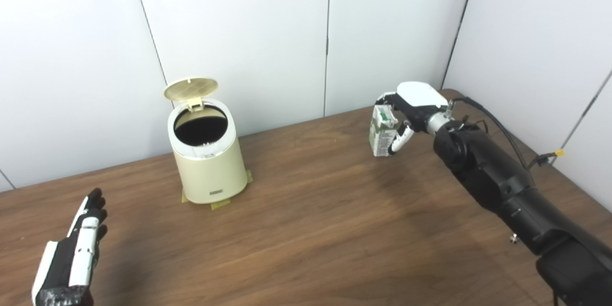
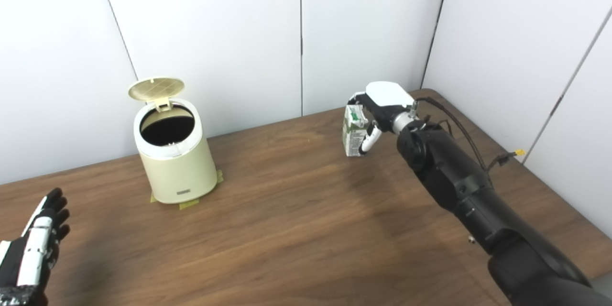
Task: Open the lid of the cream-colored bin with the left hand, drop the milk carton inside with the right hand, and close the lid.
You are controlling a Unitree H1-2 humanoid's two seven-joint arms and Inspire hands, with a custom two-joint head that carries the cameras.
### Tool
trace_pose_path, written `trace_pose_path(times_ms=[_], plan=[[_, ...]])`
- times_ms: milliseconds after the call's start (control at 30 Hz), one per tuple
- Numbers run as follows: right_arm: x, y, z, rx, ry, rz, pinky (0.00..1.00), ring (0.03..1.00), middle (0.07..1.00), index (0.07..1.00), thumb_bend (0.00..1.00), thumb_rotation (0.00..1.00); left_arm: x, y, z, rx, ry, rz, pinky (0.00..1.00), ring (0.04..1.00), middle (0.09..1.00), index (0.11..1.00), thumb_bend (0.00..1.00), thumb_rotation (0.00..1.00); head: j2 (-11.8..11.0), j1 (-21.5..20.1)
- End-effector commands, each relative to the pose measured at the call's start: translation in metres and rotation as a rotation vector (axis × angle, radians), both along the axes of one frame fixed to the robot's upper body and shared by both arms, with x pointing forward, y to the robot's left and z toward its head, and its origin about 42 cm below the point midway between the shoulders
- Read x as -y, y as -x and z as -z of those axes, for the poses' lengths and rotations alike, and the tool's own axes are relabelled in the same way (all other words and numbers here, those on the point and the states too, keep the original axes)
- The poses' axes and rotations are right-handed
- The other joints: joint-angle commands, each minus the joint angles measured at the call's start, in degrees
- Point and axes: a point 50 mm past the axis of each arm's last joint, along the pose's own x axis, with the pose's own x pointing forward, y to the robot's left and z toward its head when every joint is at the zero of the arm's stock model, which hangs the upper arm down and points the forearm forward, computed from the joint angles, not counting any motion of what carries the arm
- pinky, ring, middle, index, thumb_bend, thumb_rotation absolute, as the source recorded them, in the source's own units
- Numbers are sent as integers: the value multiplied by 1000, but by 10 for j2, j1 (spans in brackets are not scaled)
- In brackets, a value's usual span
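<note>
The cream-colored bin (image 1: 209, 167) stands on the wooden table at the left of centre, its round lid (image 1: 191, 88) tipped up at the back and its dark mouth showing. My right hand (image 1: 412, 111) is closing around the green-and-white milk carton (image 1: 381, 131), standing upright on the table, well to the right of the bin. My left hand (image 1: 76, 251) is open near the front left corner, fingers stretched out, holding nothing and well short of the bin.
Yellow tape patches (image 1: 221, 204) mark the bin's foot. White wall panels close the back and right sides. The table's edge (image 1: 564, 172) runs diagonally at the right, with a cable hanging by my right forearm (image 1: 492, 172).
</note>
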Motion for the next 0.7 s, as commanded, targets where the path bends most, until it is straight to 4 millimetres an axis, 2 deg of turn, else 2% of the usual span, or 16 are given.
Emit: trace_pose_path(times_ms=[0,67,133,167,233,267,333,467,667], plan=[[3,-13,-34,118,38,-20,670,698,671,699,758,32,5,-4,-18,66,37,13,1000,1000,1000,1000,169,1000,1,2],[5,-15,-32,121,40,-20,649,687,657,676,701,15,7,-5,-18,66,84,23,1000,1000,1000,1000,139,1000,1,3],[8,-16,-30,129,39,-18,638,669,636,534,550,102,9,-5,-20,67,114,33,1000,1000,1000,1000,144,1000,1,5],[9,-16,-29,133,38,-17,638,656,627,515,529,111,10,-5,-20,68,123,34,1000,1000,1000,1000,158,1000,1,6],[11,-17,-27,142,33,-16,644,627,513,513,523,23,11,-5,-21,71,135,43,1000,1000,1000,1000,170,1000,0,6],[11,-17,-27,148,32,-17,648,618,498,514,522,11,11,-5,-21,72,137,46,1000,1000,1000,1000,173,1000,-1,6],[12,-16,-26,165,32,-19,633,599,485,514,522,2,11,-6,-22,72,137,44,1000,1000,1000,1000,191,1000,-1,7],[11,-15,-25,202,39,-25,535,556,479,512,524,1,11,-6,-22,73,150,46,1000,1000,1000,1000,200,1000,0,7],[9,-14,-29,227,41,-33,497,520,473,515,526,3,11,-5,-20,65,153,52,1000,1000,1000,1000,197,1000,2,6]])
